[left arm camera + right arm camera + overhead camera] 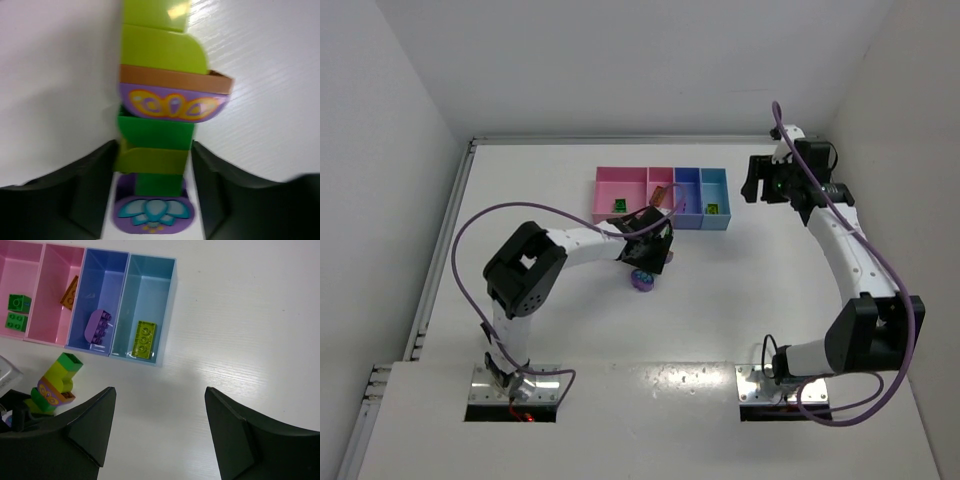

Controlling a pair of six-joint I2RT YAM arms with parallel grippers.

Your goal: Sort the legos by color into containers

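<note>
My left gripper point(155, 150) is closing on a multicoloured lego strip point(160, 55) of dark green, lime, orange and purple bricks on the table. Under it lies the round purple piece point(152, 212) with a blue flower; it also shows in the top view point(642, 281). In the top view the left gripper point(655, 243) hovers just in front of the tray point(620, 178). The right wrist view shows the strip point(56, 382) near the tray's front wall point(90, 349). My right gripper point(160, 390) is open and empty, right of the tray point(757, 182).
Two green bricks point(17, 312) lie in a pink compartment, an orange brick point(70, 292) in the second pink one, a purple brick point(97, 326) in the purple-blue one and a lime brick point(144, 339) in the light blue one. White walls enclose the table.
</note>
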